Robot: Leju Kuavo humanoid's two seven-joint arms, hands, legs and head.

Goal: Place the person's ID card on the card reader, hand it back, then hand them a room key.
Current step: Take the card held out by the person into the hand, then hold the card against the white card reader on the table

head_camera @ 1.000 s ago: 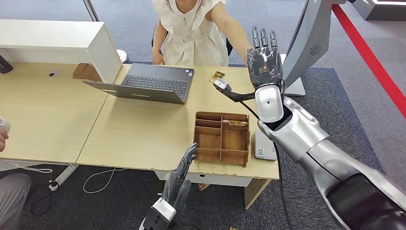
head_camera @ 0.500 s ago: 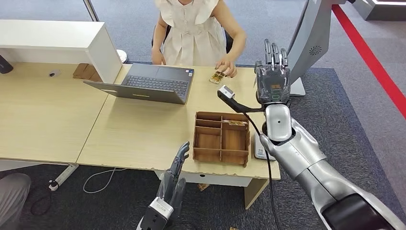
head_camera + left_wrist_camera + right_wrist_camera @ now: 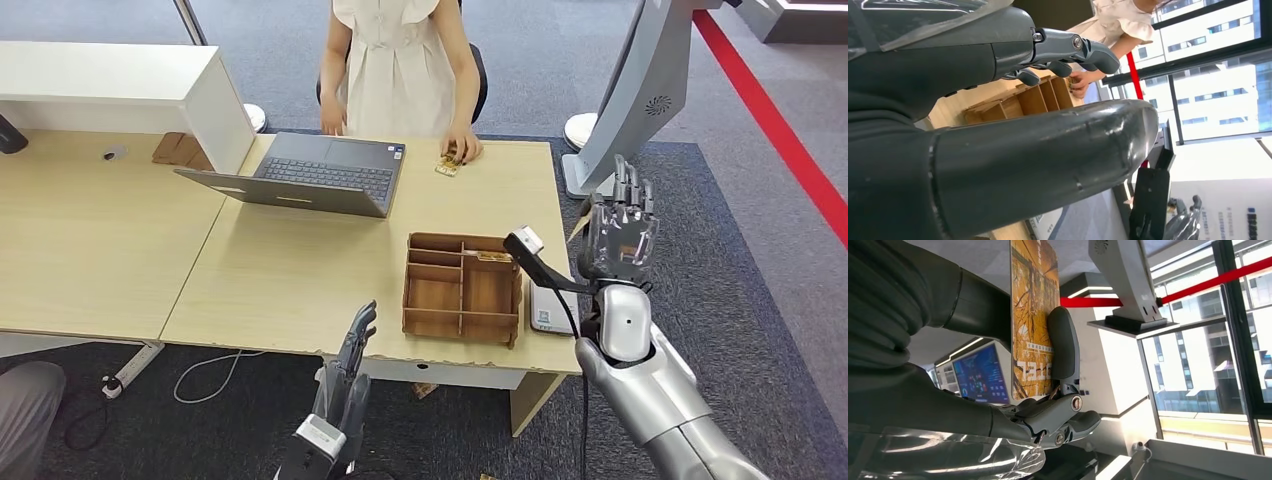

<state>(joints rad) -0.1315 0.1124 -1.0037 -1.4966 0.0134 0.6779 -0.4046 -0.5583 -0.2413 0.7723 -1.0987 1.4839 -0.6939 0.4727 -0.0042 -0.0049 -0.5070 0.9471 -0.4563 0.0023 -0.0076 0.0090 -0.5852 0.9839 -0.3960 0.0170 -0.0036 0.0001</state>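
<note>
Orange-yellow patterned card

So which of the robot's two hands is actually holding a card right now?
The right hand, raised beside the desk: its thumb pins an orange printed card against the fingers. The left hand hangs below the desk edge, holding nothing.

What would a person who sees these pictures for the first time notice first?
The raised right hand stands out, off the desk's right end; the right wrist view shows it holding a yellow card upright. Across the desk, a person in a light dress rests a hand on a small card near the far edge. A wooden tray with compartments sits near the front edge, right of the open laptop.
</note>
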